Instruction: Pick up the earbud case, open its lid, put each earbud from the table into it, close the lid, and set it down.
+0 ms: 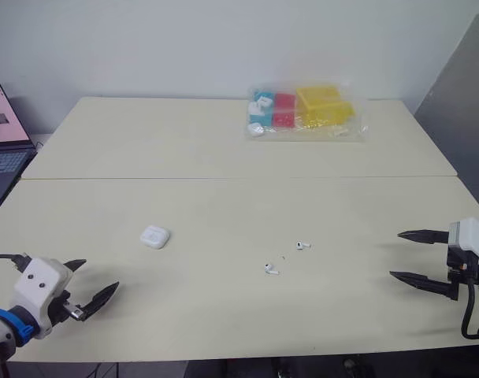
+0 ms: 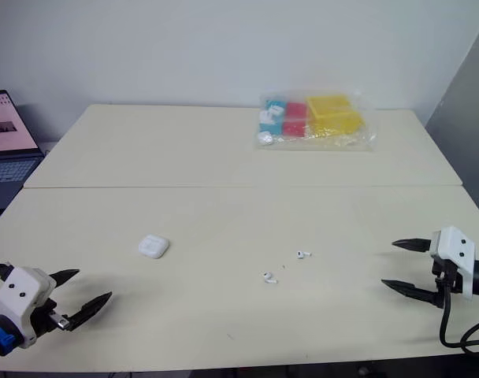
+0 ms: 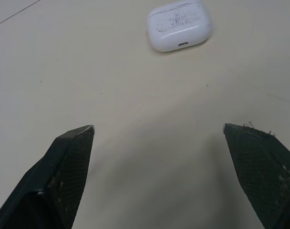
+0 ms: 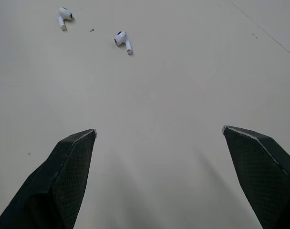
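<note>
this looks like an office or lab room: a big cream table (image 1: pixel 224 157) by a plain white wall (image 1: pixel 184 39), an open dark laptop (image 1: pixel 3 150) beside it, a clear plastic bag of bright boxes (image 1: pixel 306 114) on top.

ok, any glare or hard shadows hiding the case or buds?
Left eye view: even light, slight sheen on the plastic bag. Left wrist view: earbud case unshadowed, soft shadow under the left gripper. Right wrist view: both earbuds clear, tiny shadows.

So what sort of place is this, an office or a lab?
Probably a lab or office test room: two plain tables butted together by a bare wall, an open laptop at the robot's left, and a clear bag of coloured boxes.
</note>
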Controlling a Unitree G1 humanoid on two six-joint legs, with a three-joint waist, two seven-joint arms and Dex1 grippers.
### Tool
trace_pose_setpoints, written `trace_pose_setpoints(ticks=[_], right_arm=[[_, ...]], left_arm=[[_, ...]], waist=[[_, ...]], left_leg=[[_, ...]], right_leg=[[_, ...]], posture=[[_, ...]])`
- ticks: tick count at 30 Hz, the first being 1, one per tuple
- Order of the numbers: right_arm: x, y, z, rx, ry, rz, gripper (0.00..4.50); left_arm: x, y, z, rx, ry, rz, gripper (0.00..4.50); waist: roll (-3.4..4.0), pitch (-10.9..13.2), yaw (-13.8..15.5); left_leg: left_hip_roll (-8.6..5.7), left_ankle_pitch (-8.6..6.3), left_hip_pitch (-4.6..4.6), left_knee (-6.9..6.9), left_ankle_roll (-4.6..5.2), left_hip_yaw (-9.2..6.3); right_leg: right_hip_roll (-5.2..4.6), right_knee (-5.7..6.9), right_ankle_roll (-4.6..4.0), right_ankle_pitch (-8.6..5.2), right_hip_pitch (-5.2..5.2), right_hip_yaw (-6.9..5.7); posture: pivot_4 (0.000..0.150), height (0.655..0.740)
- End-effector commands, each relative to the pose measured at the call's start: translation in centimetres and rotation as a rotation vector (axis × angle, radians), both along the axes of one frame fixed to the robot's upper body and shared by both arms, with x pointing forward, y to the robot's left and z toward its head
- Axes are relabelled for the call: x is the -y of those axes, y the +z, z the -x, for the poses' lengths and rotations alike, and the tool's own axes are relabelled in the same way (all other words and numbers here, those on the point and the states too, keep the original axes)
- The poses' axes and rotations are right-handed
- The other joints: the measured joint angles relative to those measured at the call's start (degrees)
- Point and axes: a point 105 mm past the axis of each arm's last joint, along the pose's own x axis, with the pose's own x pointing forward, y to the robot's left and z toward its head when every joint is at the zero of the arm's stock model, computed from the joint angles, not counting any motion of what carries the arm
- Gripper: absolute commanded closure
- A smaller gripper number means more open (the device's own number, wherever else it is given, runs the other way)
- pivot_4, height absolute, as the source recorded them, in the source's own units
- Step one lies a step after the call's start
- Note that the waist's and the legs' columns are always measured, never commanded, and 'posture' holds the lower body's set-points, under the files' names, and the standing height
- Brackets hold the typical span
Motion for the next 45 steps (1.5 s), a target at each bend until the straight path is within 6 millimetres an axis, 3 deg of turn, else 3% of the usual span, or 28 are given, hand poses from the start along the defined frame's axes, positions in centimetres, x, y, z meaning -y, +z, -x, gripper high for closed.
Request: trace_pose_setpoints(ticks=[1, 11, 23, 28, 35, 39, 41, 45], right_arm=[[-0.4, 0.8, -0.3, 0.033, 0.022, 0.019, 0.05], [-1.3, 1.1, -0.7, 0.041, 0.027, 0.028, 0.05], [-1.9, 1.2, -0.9, 0.046, 0.03, 0.024, 0.05], [-2.0, 1.4, -1.0, 0.05, 0.031, 0.026, 0.05], [-2.9, 1.9, -0.9, 0.06, 0.05, 0.007, 0.05], [-4.8, 3.1, -1.0, 0.065, 0.115, -0.022, 0.05], [-5.2, 3.4, -1.0, 0.064, 0.126, -0.028, 0.05], [-8.0, 5.6, -0.9, 0.072, 0.219, -0.074, 0.05]], left_arm=[[0.2, 1.2, -0.1, 0.039, -0.01, 0.018, 0.0], [-0.6, 3.2, -1.2, 0.127, 0.018, 0.118, 0.0], [-1.8, 2.3, -0.1, 0.077, 0.059, 0.05, 0.0], [-1.6, 2.5, 0.3, 0.075, 0.07, 0.122, 0.0], [0.9, 1.7, -0.2, 0.063, 0.109, 0.245, 0.0], [3.2, 1.0, -1.9, 0.054, 0.103, 0.281, 0.0], [3.7, 0.9, -2.1, 0.046, 0.096, 0.279, 0.0], [4.5, 0.0, -3.8, 0.04, 0.082, 0.24, 0.0]], waist=[[0.0, 0.0, 0.0], [-0.01, 0.0, 0.02], [-0.01, -0.01, -0.04], [-0.01, -0.01, -0.05], [-0.02, -0.01, -0.04], [0.0, -0.02, 0.0], [-0.03, -0.03, 0.02], [0.0, -0.03, -0.1]], left_leg=[[0.0, 0.0, 0.0, 0.0, 0.0, 0.0], [0.0, 0.0, 0.0, 0.03, 0.0, 0.01], [-0.01, 0.0, 0.02, 0.05, 0.0, 0.01], [-0.02, 0.0, 0.02, 0.05, 0.0, 0.01], [0.0, 0.0, 0.01, 0.06, 0.0, -0.01], [-0.03, 0.01, 0.06, 0.12, 0.0, -0.03], [-0.03, 0.01, 0.12, 0.15, 0.0, -0.05], [-0.08, 0.01, 0.14, 0.13, 0.0, -0.06]], right_leg=[[0.0, 0.0, 0.0, 0.0, 0.0, 0.0], [0.02, 0.06, 0.1, 0.06, 0.01, -0.02], [0.03, 0.06, 0.12, 0.07, 0.02, -0.02], [0.04, 0.06, 0.12, 0.07, 0.01, -0.01], [0.03, 0.06, 0.15, 0.09, 0.03, 0.02], [0.03, 0.14, 0.22, 0.14, 0.07, 0.01], [0.06, 0.14, 0.24, 0.16, 0.15, 0.0], [0.07, 0.12, 0.23, 0.15, 0.16, 0.08]], posture=[[0.15, 0.74], [0.15, 0.74], [0.15, 0.74], [0.15, 0.74], [0.15, 0.74], [0.15, 0.74], [0.15, 0.74], [0.15, 0.74]])
